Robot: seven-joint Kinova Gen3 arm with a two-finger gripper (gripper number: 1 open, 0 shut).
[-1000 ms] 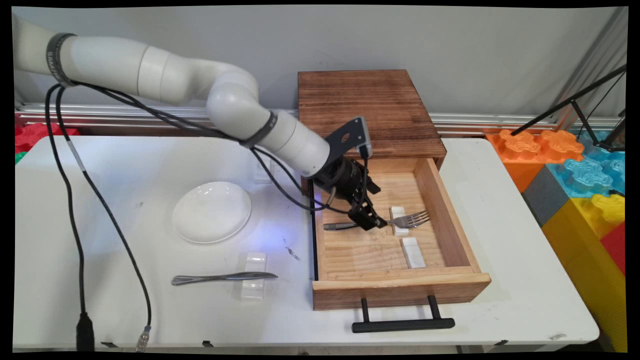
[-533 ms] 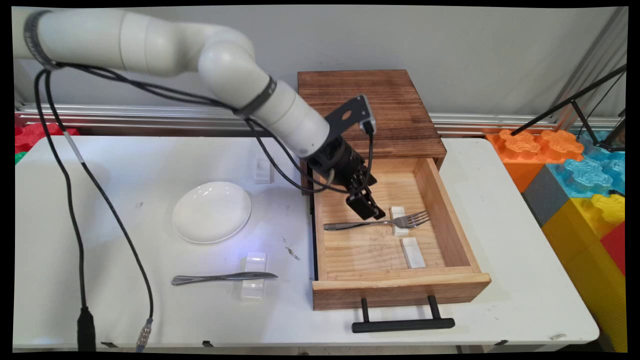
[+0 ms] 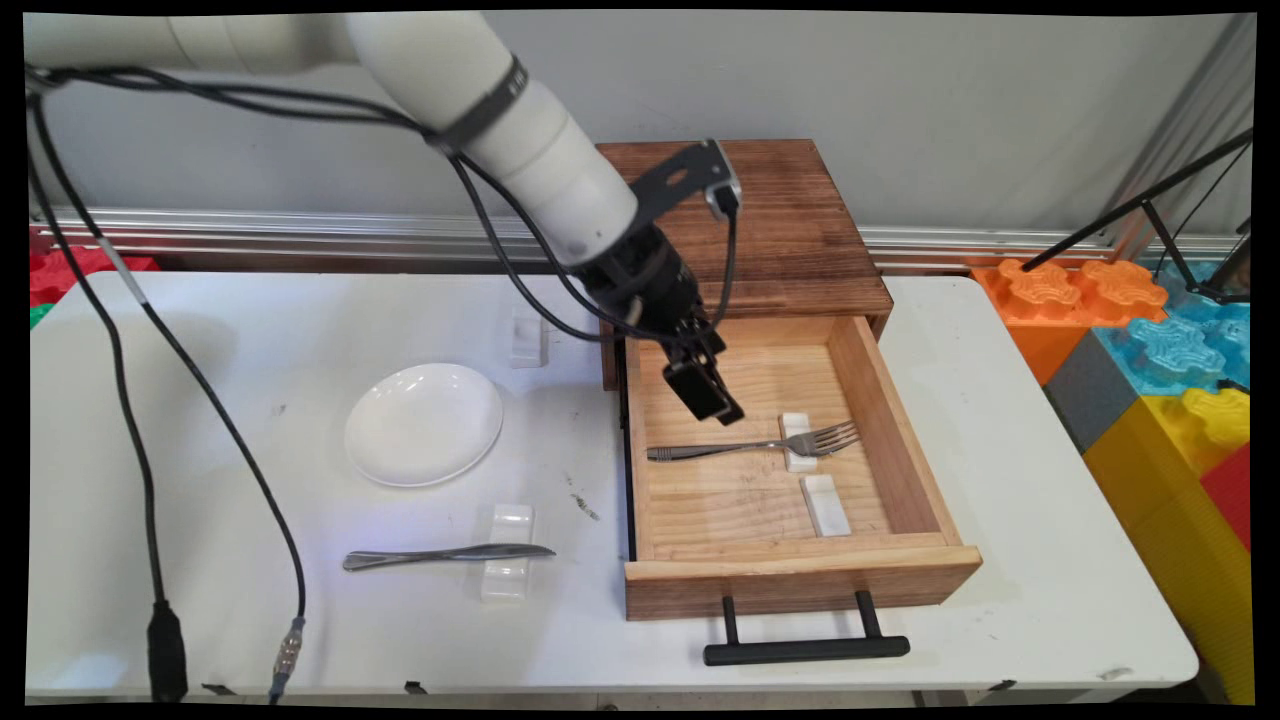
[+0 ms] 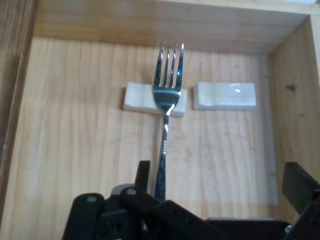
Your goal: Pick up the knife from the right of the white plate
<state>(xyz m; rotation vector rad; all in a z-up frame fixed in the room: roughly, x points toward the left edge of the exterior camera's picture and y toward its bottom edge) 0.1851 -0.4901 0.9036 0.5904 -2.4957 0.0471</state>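
Wooden drawer (image 3: 905, 440) open on the tabletop (image 3: 1030, 560) — we see the hand (image 3: 705, 392) released (holding nothing) above the fork (image 3: 760, 446) on its white rest (image 3: 797, 441).

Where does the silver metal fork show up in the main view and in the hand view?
Main view: the silver metal fork lies across the open wooden drawer, right of centre, tines to the right.
Hand view: it runs up the middle, tines at the top.
Shared landmark: the white rectangular rest under the fork's neck.

One fork (image 3: 760, 446), four rests (image 3: 826, 505)
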